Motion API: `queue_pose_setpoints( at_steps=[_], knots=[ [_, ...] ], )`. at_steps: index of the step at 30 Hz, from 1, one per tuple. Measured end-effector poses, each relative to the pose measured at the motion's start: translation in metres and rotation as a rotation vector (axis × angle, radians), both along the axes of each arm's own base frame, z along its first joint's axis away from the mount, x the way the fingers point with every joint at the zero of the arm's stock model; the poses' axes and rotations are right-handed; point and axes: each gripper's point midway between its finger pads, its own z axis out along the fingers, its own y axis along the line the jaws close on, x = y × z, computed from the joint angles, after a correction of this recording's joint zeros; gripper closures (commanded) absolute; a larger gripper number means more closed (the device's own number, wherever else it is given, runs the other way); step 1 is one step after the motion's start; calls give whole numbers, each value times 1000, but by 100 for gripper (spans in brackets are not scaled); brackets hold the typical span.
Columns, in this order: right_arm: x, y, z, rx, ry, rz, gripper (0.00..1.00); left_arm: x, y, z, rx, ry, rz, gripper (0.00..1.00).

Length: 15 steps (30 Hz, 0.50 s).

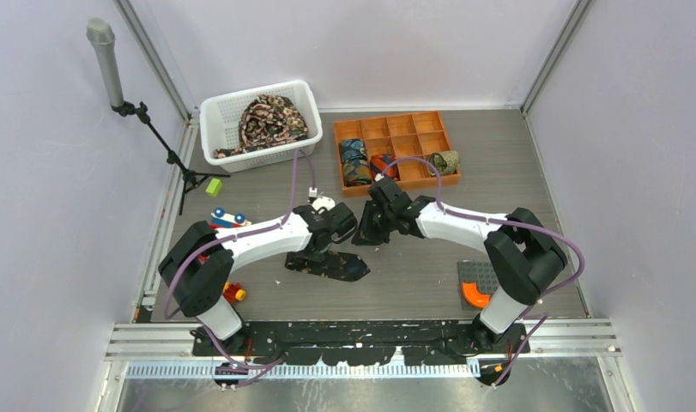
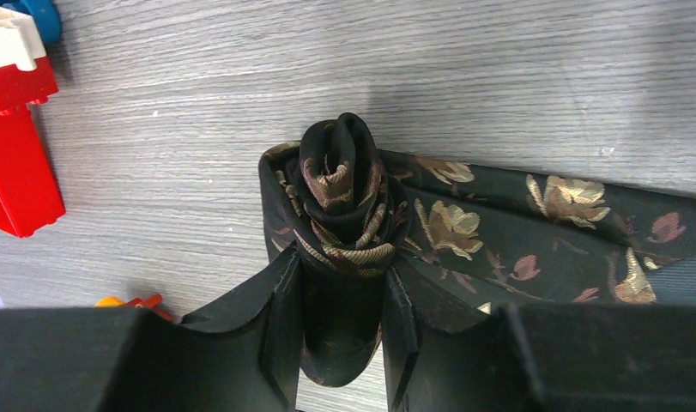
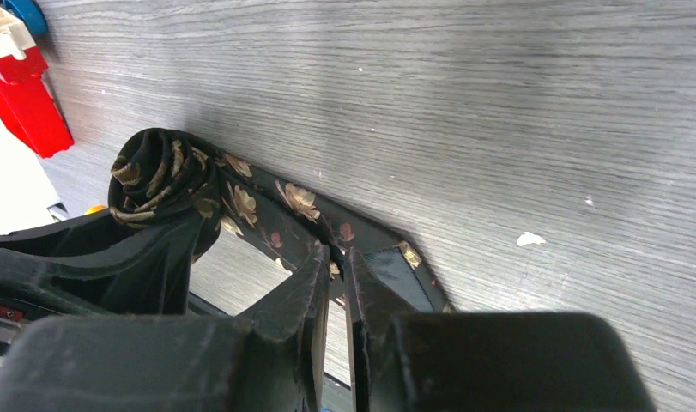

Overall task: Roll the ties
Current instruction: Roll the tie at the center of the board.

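The left tool [image 2: 340,287] is closed partway around the rolled-up end [image 2: 344,189] of a black floral tie [image 2: 507,223], a finger pressed against each side of the roll. The right tool [image 3: 335,268] is almost closed on nothing, clear of the tie's flat strip. The tie is mid-desk [image 1: 430,266] between the arms, near the orange tray [image 1: 374,129]

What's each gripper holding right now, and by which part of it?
Only the left gripper holds the black floral tie. The left gripper clasps its rolled-up end; the right gripper is empty.
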Motion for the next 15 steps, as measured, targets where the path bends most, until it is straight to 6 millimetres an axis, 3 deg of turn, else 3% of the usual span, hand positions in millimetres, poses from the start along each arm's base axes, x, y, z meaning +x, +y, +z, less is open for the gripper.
queue_pose_setpoints(
  at_steps=[15],
  knots=[
    [0,-6,2,-8,-9,-3,82,-5,-19,-9,-19,28,-15,48]
  ],
)
